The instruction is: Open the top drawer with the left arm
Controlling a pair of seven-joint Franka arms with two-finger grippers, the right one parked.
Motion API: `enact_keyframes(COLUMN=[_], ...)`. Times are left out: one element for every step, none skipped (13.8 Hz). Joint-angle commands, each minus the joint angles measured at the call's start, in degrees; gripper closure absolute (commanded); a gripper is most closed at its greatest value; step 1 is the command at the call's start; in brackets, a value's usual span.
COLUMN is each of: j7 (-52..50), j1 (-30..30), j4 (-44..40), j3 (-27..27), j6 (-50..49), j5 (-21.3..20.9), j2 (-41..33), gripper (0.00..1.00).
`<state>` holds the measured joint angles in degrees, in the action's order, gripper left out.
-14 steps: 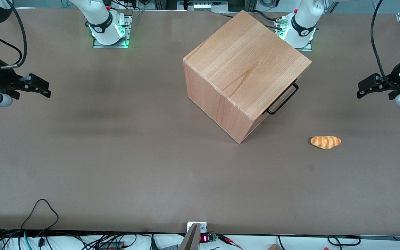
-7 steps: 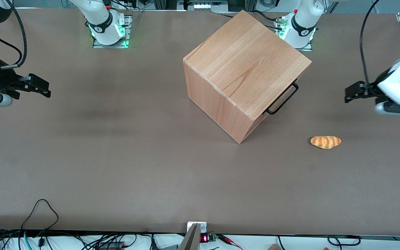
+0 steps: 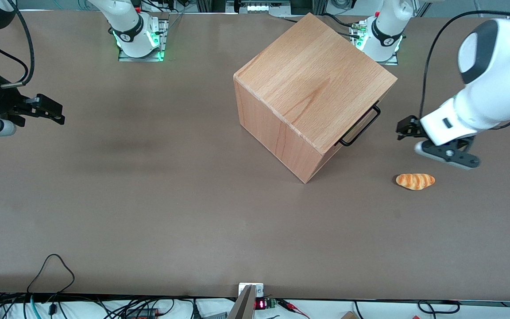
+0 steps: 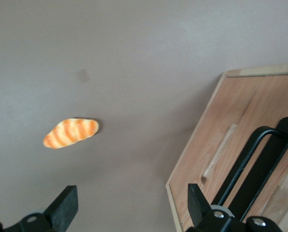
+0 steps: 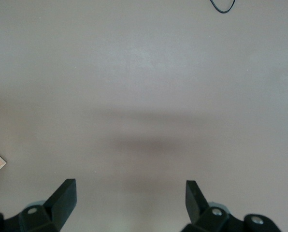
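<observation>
Beech top drawer (image 3: 356,126) closed, black pincer (image 3: 403,129) spread wide near its handle (image 3: 361,127), no readable writing

The left arm (image 3: 485,84) has been swung in from the working arm's end of the table toward the cabinet; much more of its white shell and a dark grey joint cap are now seen in the front view. The gripper (image 3: 407,128) has been carried closer to the black loop handle (image 3: 361,126) of the top drawer (image 3: 356,125), though a gap is still kept and nothing is touched. The gripper is now held high above the level of the bread roll (image 3: 415,181), slightly farther from the front camera than it. The fingers (image 4: 66,208) are spread wide, with nothing between them.
</observation>
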<state>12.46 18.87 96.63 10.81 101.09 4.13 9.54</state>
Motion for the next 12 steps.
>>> enact_keyframes(j7=[2.2,2.7,3.3,3.5,3.9,4.1,4.9,5.3,5.4,5.4,5.4,5.4], j1=[0.2,0.2,0.4,0.5,0.5,0.5,0.5,0.5,0.5,0.5,0.5,0.5], j4=[2.5,3.3,4.4,5.3,6.2,6.6,7.1,7.5,7.6,8.0,8.2,8.2], j3=[-1.3,-1.8,-2.2,-2.5,-2.8,-3.0,-3.1,-3.1,-3.2,-3.9,-4.0,-4.0], j6=[1.2,2.0,3.0,3.5,3.8,4.4,4.6,5.1,5.1,5.1,5.1,5.1], j5=[3.3,4.1,4.2,4.8,5.9,6.5,6.6,6.7,6.7,6.7,6.8,6.9], j2=[-0.6,-0.5,-0.3,-0.2,-0.1,0.0,0.1,0.1,0.1,0.1,0.1,0.1], gripper=[0.0,0.0,0.0,0.0,0.0,0.0,0.0,0.0,0.0,0.0,0.0,0.0])
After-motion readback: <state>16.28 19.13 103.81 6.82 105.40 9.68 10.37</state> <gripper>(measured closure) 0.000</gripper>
